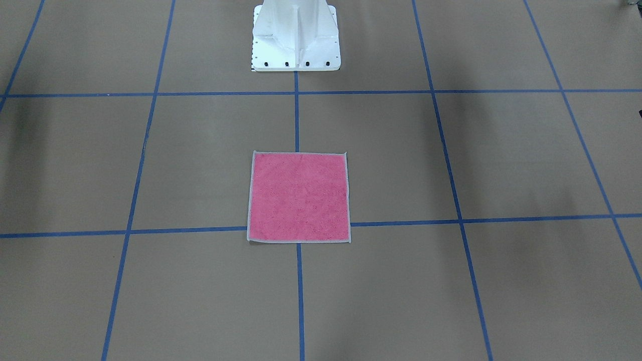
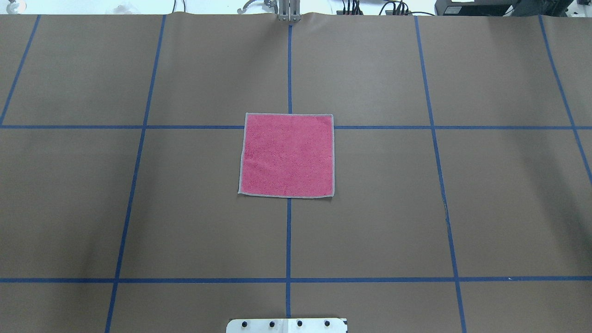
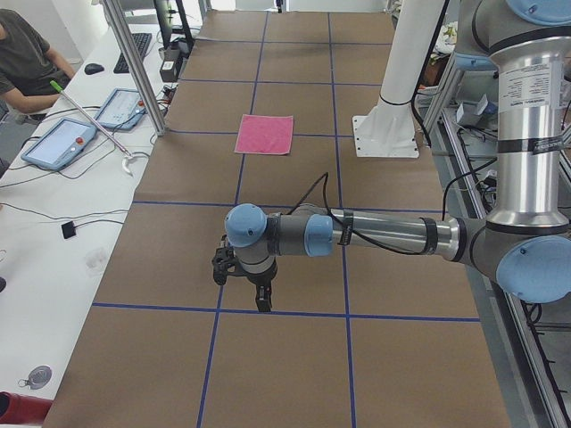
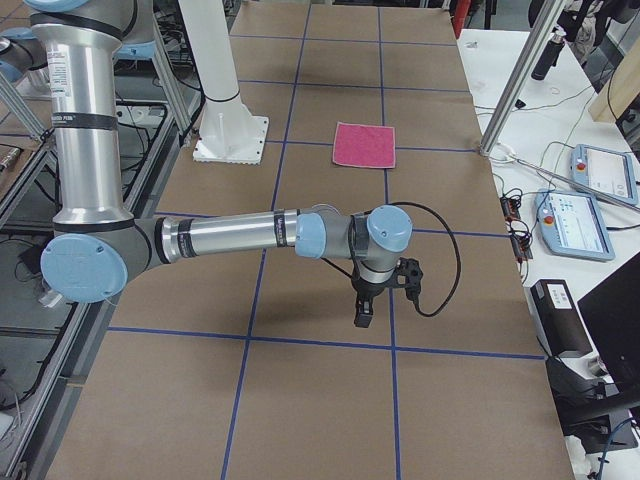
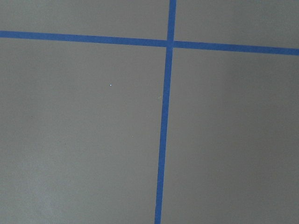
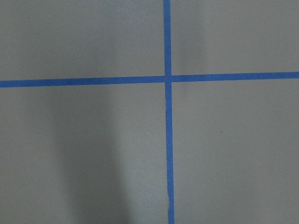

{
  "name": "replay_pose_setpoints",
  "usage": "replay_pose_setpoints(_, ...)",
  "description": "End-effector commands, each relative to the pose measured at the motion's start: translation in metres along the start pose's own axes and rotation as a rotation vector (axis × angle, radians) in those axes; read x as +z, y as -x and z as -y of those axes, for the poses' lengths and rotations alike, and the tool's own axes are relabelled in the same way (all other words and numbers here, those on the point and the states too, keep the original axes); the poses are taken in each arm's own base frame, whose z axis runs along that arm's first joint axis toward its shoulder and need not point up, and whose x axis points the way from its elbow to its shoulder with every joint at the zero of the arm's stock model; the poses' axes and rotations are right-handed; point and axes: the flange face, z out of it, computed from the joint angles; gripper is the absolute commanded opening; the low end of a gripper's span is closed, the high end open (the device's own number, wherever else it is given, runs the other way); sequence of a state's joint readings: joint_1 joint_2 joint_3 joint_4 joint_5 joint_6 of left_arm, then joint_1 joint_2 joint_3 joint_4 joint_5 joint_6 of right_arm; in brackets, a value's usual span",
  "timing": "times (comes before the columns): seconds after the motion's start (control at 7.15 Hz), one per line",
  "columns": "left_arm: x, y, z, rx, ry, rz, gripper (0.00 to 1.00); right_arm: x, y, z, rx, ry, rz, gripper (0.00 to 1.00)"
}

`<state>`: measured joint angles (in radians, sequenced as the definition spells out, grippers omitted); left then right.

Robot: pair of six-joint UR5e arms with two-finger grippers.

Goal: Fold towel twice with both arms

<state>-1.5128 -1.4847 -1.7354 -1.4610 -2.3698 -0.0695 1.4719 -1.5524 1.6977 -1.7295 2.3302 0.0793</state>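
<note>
The towel (image 1: 298, 197) lies flat and unfolded, pink face up with a pale grey border, at the table's middle (image 2: 287, 155), over a crossing of blue tape lines. It also shows far off in both side views (image 3: 265, 134) (image 4: 364, 144). Neither arm shows in the overhead or front views. The left gripper (image 3: 254, 287) hangs low over bare table far from the towel, fingers pointing down; I cannot tell if it is open or shut. The right gripper (image 4: 362, 312) hangs likewise at the other end of the table; its state I cannot tell either. Both wrist views hold only brown table and tape.
The white pedestal base (image 1: 296, 40) (image 2: 286, 325) stands behind the towel. Blue tape lines (image 2: 288, 240) grid the brown table. Side benches carry tablets (image 3: 61, 143), cables and a pendant (image 4: 605, 172); a person (image 3: 27, 53) sits at one. Metal posts (image 3: 134, 67) stand at the table's edge.
</note>
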Motion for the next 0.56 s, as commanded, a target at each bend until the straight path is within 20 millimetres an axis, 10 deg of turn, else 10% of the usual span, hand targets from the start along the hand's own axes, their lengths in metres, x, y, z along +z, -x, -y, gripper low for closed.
replay_pose_setpoints(0.0, -0.002, -0.002, 0.002, 0.009, -0.010, -0.001, 1.00, 0.006, 0.036, -0.001, -0.016, 0.025, 0.098, 1.00)
replay_pose_setpoints(0.42, -0.006, -0.020, 0.003, -0.037, -0.018, -0.141, 1.00, 0.009, 0.139, -0.009, 0.077, 0.008, 0.163, 1.00)
